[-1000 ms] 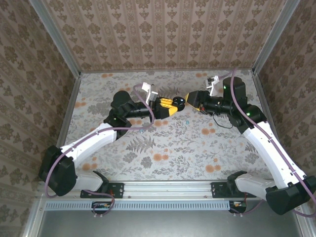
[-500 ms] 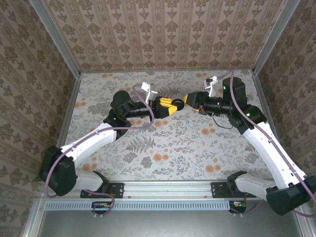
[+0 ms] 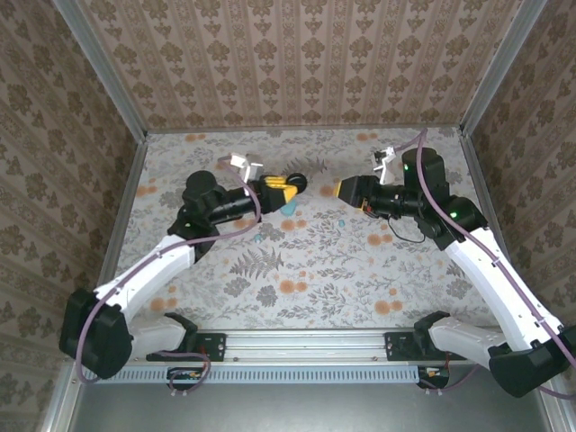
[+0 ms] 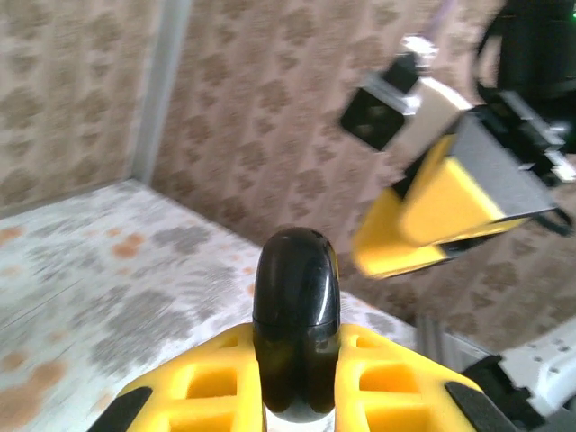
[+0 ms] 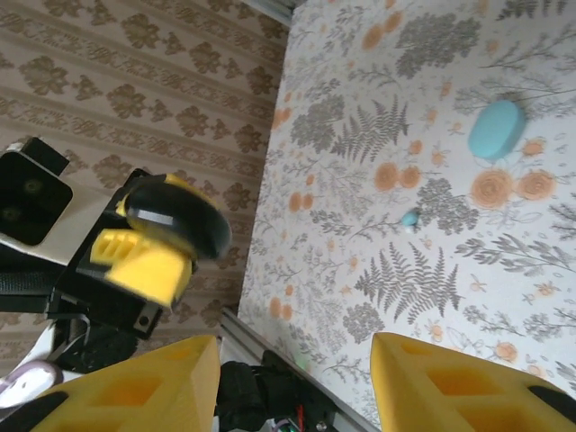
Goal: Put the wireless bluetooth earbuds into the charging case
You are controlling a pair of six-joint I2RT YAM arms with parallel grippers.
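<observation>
Listing items as they lie.

Item 1, left claw: closed narrow on the black case, a smooth rounded pebble gripped by its lower part. Its long axis runs out past the fingertips toward the right claw. A lid seam is readable, but I cannot tell whether anything sits inside.

Item 2, right claw: jaws moderately wide with nothing between them, held above the tabletop. It faces the left claw across a clear gap.

Item 3, teal earbud: one tiny bud loose on the tabletop, below the left claw and toward the near edge. It is too small to read its axis. The left arm is nearer, but its claw is occupied. The free right claw would likely have to reach across and down for it.

Item 4, teal case: oval, lying flat near the bud but apart from it. It appears shut, contents hidden.
</observation>
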